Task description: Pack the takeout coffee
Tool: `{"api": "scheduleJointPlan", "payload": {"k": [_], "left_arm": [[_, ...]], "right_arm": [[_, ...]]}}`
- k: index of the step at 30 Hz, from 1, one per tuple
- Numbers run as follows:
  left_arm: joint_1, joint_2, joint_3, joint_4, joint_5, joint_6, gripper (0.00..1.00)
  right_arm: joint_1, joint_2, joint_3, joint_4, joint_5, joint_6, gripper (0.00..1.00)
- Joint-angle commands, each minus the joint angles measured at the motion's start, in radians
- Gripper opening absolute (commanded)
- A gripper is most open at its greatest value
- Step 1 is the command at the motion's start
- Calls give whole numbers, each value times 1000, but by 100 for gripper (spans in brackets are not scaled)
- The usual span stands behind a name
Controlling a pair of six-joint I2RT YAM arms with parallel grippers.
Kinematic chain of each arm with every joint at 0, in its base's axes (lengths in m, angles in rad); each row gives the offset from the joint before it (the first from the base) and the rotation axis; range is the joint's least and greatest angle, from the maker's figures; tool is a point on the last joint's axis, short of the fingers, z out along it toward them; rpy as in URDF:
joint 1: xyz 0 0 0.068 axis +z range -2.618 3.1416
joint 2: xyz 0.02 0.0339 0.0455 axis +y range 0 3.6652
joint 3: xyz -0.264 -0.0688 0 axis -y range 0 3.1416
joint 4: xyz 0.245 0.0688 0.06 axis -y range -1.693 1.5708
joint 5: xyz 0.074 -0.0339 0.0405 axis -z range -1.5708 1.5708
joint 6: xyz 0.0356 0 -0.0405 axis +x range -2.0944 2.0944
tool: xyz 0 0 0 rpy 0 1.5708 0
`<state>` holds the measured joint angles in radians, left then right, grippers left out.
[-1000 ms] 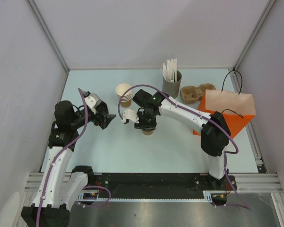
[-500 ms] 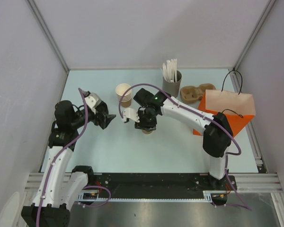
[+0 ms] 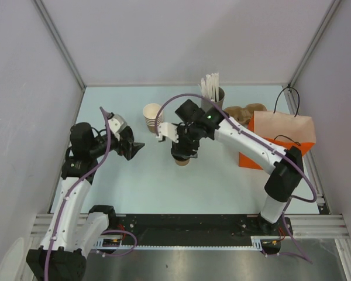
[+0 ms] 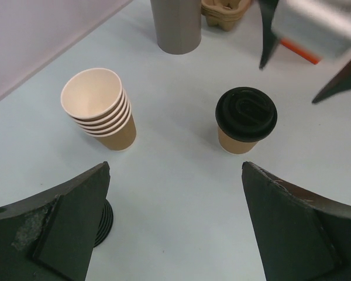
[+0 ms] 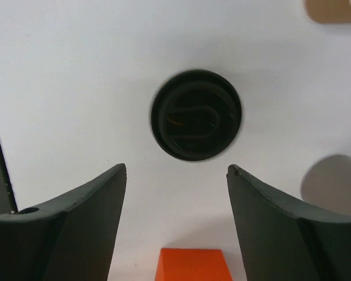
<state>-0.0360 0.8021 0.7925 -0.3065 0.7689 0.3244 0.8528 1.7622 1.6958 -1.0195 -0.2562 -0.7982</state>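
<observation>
**Right gripper lets go of the lidded coffee and lifts off it**

The takeout coffee stands upright on the table near its middle. It has not moved since a second ago and sits just near and right of the stack of lidless cups. The right gripper was low around the cup a second ago. It now hangs above the black lid with its jaws spread wider and touching nothing. Its wrist has drawn toward the far side and its elbow has swung out to the right, over the orange paper bag. The left gripper hovers to the cup's left as before, its jaws fully apart and empty.
</observation>
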Motion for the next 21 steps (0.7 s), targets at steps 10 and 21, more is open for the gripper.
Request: {"api": "scheduleJointPlan", "payload": {"k": [10,21], "left_arm": [[-203,230,204,-140,-85,159,99],[-358,609,404,-98,-114,19,99]], "right_arm": [[-290,-266,-62,134,-146,168,100],[-320,-460,-219,185,-238,172,100]]}}
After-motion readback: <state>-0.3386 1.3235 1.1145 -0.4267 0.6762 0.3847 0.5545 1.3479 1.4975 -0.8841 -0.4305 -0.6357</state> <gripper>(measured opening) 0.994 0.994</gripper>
